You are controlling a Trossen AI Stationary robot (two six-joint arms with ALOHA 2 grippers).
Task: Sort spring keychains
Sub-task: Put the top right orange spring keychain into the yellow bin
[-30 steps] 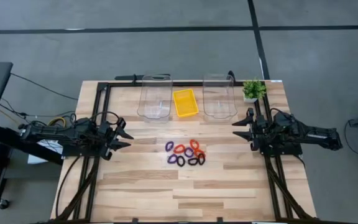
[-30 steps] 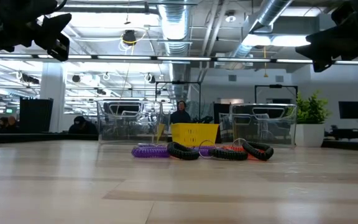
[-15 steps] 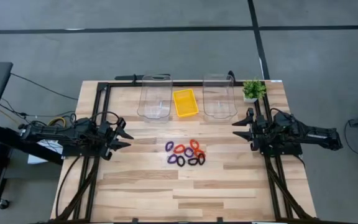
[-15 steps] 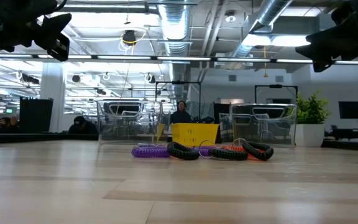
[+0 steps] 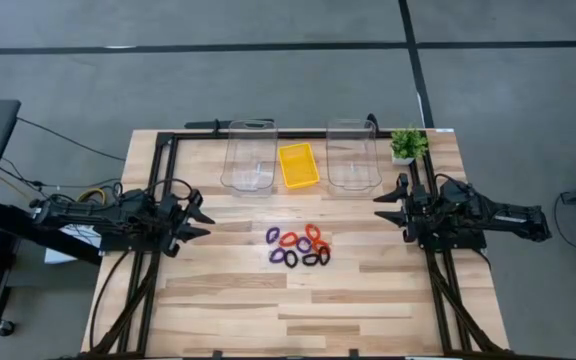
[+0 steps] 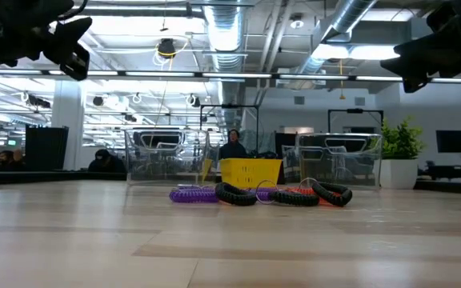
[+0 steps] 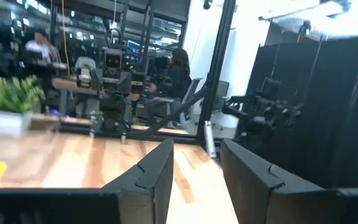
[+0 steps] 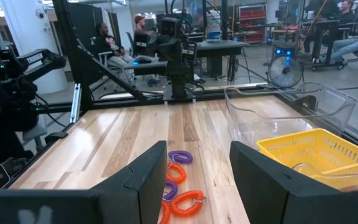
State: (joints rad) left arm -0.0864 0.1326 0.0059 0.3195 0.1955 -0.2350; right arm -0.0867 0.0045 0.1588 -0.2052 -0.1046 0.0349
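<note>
Several small spring keychains, purple, orange-red and black, lie in a loose cluster flat on the wooden table's middle; they also show in the low view and the right wrist view. My left gripper is open and empty at the table's left side, above the table, fingers pointing toward the cluster. My right gripper is open and empty at the table's right side, likewise pointing inward. In the wrist views the fingers of my left gripper and of my right gripper stand apart with nothing between them.
Two clear plastic bins stand at the table's far side with a yellow tray between them. A small potted plant stands at the far right corner. People sit in the room beyond the table.
</note>
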